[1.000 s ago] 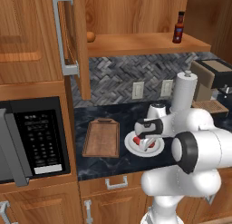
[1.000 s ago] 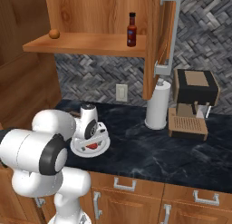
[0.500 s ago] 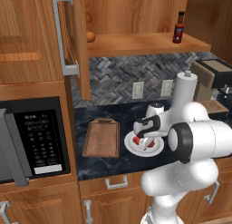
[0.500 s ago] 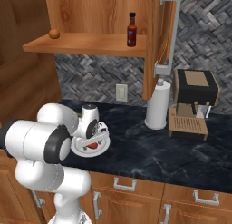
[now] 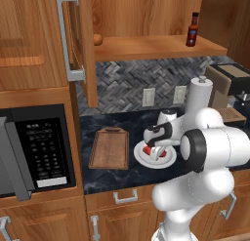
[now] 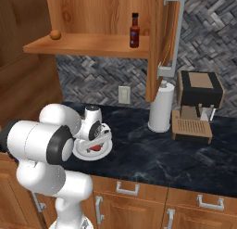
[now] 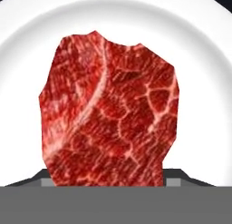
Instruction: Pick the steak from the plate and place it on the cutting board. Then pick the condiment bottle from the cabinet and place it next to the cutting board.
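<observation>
Gripper down over the steak on the plate.
From the left, the cutting board [image 5: 110,148] lay bare just beside the plate [image 5: 169,158]; the gripper [image 5: 155,152] covered most of the steak [image 7: 108,112], its fingertips hidden, so whether it gripped could not be told. The condiment bottle [image 5: 193,30] stood on the cabinet [image 5: 146,46] shelf.

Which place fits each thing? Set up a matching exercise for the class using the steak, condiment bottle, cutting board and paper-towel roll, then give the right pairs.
Things:
1. steak
2. condiment bottle
3. cutting board
4. paper-towel roll

Places:
A. on the cabinet shelf
B. beside the coffee machine
C. on the white plate
D. on the counter beside the microwave

Pairs: 1-C, 2-A, 3-D, 4-B
</observation>
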